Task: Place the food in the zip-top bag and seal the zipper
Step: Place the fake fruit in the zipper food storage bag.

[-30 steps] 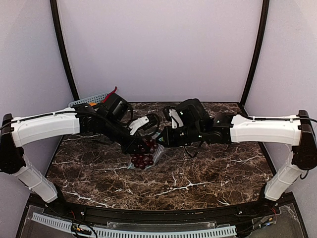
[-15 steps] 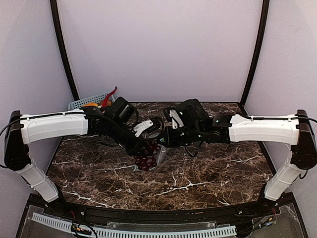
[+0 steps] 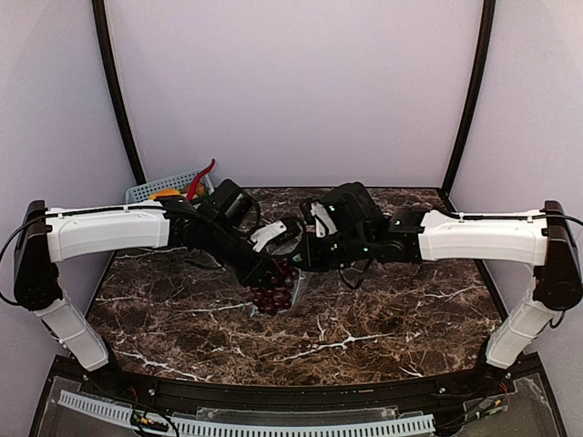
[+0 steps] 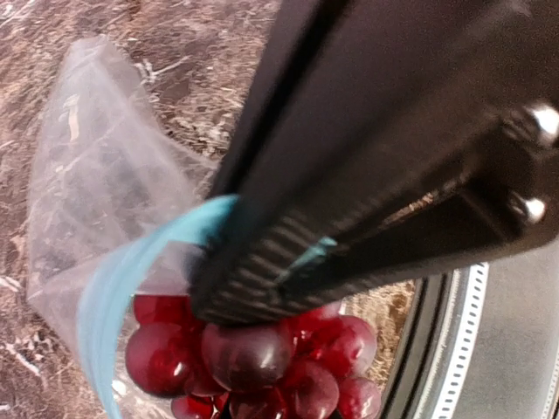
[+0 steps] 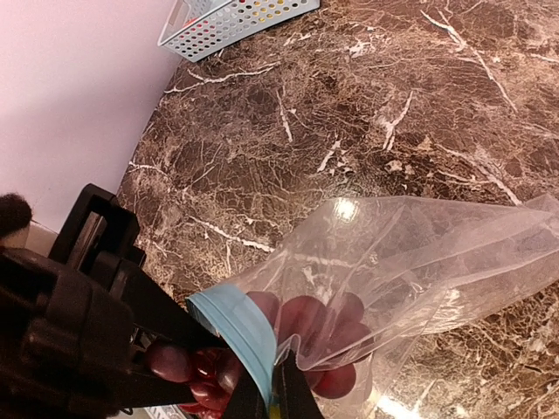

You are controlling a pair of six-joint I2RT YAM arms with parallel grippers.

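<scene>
My left gripper (image 3: 267, 273) is shut on the dark purple grape bunch (image 3: 271, 296) and holds it at the mouth of the clear zip-top bag (image 3: 296, 284), above mid-table. In the left wrist view the grapes (image 4: 253, 358) hang under my fingertips, beside the teal-blue zipper (image 4: 113, 288). My right gripper (image 3: 299, 264) is shut on the bag's mouth edge. In the right wrist view it (image 5: 275, 397) pinches the zipper (image 5: 240, 327), and part of the grape bunch (image 5: 341, 323) shows through the bag's wall (image 5: 419, 253). The other food pieces show only as colours in the basket.
A blue mesh basket (image 3: 164, 187) stands at the back left corner of the marble table, with a red piece (image 3: 202, 175) and an orange-yellow piece (image 3: 166, 193) in it. It also shows in the right wrist view (image 5: 227, 17). Both arms meet over the table's middle.
My left arm has moved slightly right with the grape bunch, keeping it at the bag's mouth. The right gripper has kept its hold and hardly moved.
</scene>
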